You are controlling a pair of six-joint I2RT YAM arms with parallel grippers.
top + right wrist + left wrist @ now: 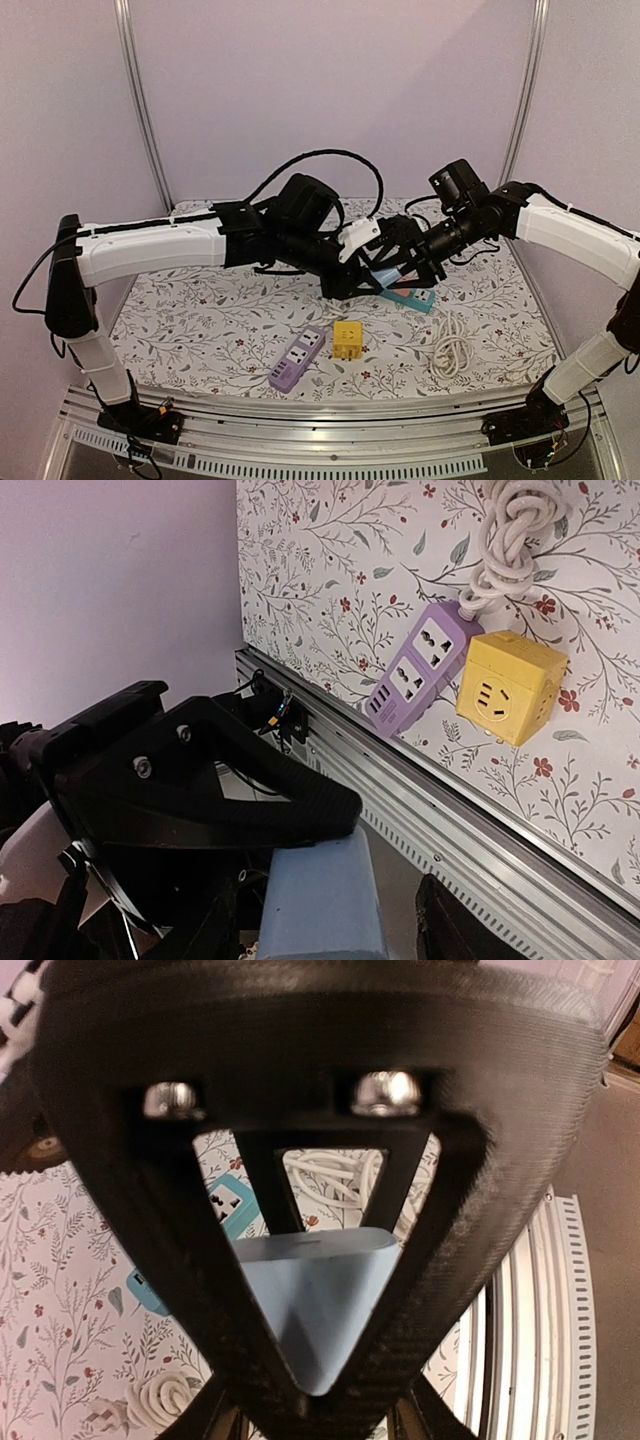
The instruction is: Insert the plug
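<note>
A light blue plug [320,1300] is clamped between my left gripper's [320,1392] black fingers, held in the air above the table's middle [383,276]. My right gripper [402,262] faces it from the right. In the right wrist view the plug [320,900] lies between my right gripper's [330,935] fingers, with a gap to the right finger [460,925]. A left finger [250,780] rests on top of the plug. The teal power strip [412,298] lies on the cloth just below both grippers, one socket showing in the left wrist view [232,1206].
A purple power strip [297,359] and a yellow cube socket [347,339] lie near the front edge; both show in the right wrist view [420,670] [510,690]. A coiled white cable [452,346] lies to their right. A metal rail [330,415] runs along the front.
</note>
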